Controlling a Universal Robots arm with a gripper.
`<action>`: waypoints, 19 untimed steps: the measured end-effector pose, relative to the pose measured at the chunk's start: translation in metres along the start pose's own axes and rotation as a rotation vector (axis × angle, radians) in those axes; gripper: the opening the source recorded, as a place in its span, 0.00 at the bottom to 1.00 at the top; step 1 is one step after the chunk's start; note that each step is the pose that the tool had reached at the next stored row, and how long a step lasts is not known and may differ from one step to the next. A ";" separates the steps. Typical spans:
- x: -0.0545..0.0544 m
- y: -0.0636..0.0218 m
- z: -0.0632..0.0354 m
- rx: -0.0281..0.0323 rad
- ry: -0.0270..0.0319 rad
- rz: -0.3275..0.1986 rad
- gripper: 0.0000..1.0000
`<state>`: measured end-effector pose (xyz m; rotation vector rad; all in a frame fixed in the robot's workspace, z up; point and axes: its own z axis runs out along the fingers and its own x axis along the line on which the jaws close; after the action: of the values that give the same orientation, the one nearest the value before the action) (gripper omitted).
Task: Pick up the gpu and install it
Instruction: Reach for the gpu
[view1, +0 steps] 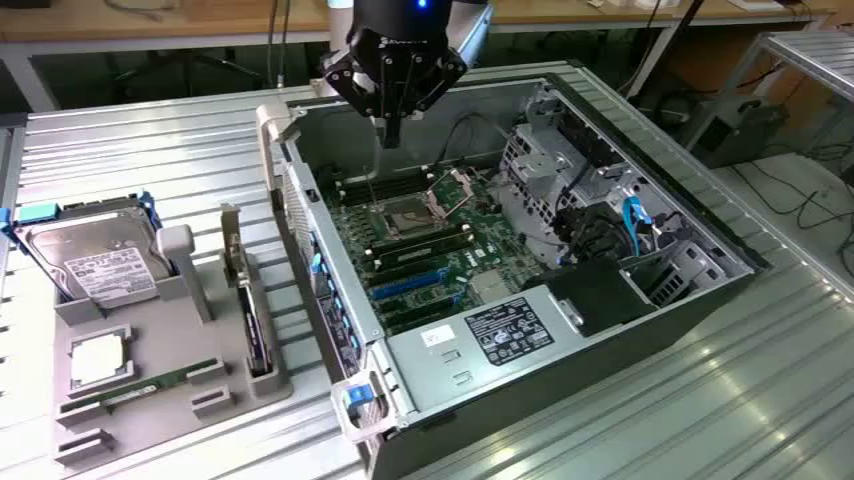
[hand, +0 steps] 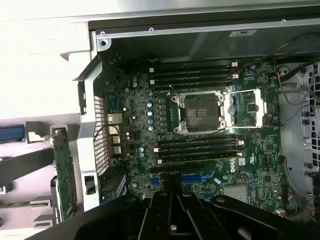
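Clenched and empty, the gripper hangs over the open computer case and its bare motherboard. None of the job looks done: the gpu, a slim dark card, stands on edge in the grey holder beside the case, untouched.

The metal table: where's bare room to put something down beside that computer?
Bare ribbed table lies on the exterior view's right of the computer case, and behind the grey tray. The tray, with hard drive and gpu, is crowded.
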<state>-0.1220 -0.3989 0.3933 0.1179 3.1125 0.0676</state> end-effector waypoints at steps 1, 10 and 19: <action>0.000 0.0000 0.0000 0.0000 0.0000 0.000 0.11; 0.027 -0.0229 -0.0016 0.0000 -0.0001 0.000 0.11; 0.070 -0.0435 -0.0028 0.0000 0.0000 0.000 0.11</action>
<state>-0.1950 -0.4370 0.3925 0.1178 3.1125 0.0677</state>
